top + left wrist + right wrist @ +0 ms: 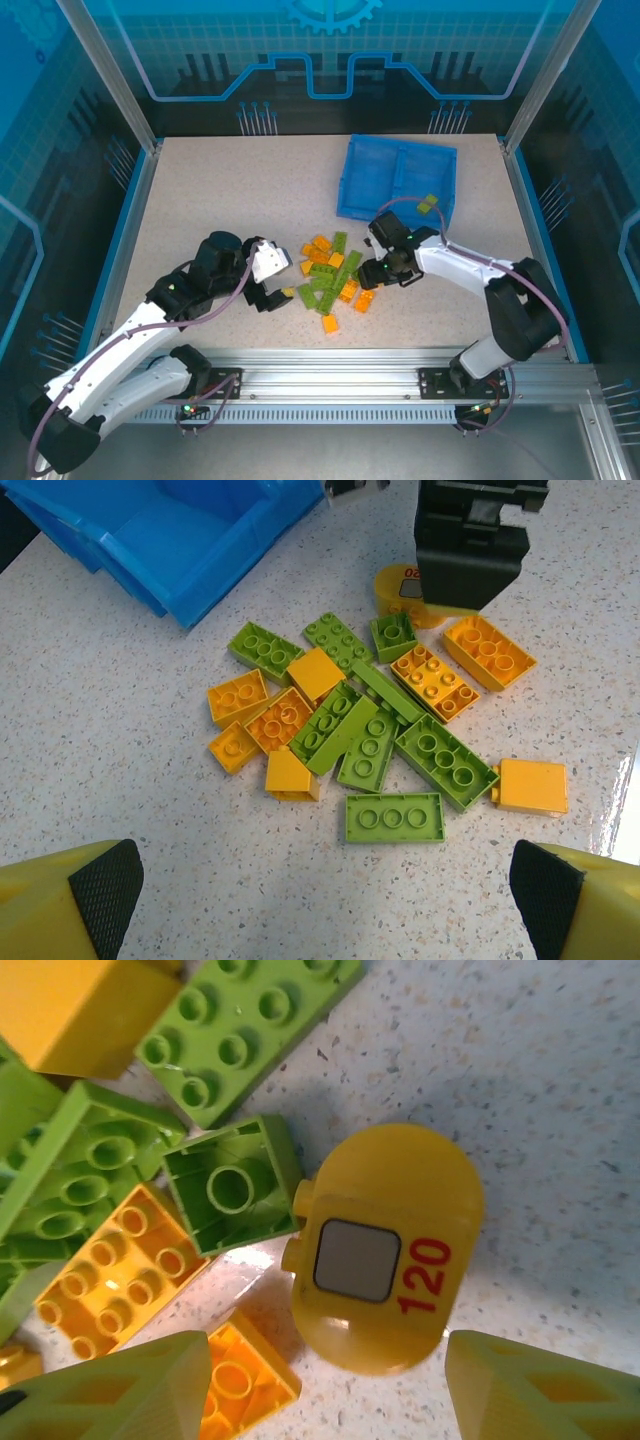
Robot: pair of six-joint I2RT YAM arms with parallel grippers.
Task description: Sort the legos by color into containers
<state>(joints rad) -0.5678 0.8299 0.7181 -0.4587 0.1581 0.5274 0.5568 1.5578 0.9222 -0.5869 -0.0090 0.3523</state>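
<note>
**Legos lying in a heap, both claws hanging open**

Most of the legos (pixel 330 280) are lying in one messy heap in the middle of the table (pixel 200 200). Orange ones and green ones are all mixed up, and some are leaning on each other. The blue tray (pixel 380 175) is sitting behind the heap, toward the far right of the table, near it but not touching it. One green lego is already lying in its right-hand box, close to the near corner.

The right claw (pixel 325 1388) is hanging low at the right side of the heap. Its two fingers are standing apart, and it is not squeezing anything. Right under it, between the fingers, a yellow round piece (pixel 385 1250) is sitting on the table (it is wearing a red 120 and a little gray square). A green brick (pixel 235 1190) is lying upside down and pressing against the left side of that piece. An orange brick (pixel 120 1270) is lying studs-up just beside the green one.

The left claw (pixel 320 910) is hovering at the left side of the heap and pointing at it. Its fingers are spread wide apart, and it is holding nothing.
</note>
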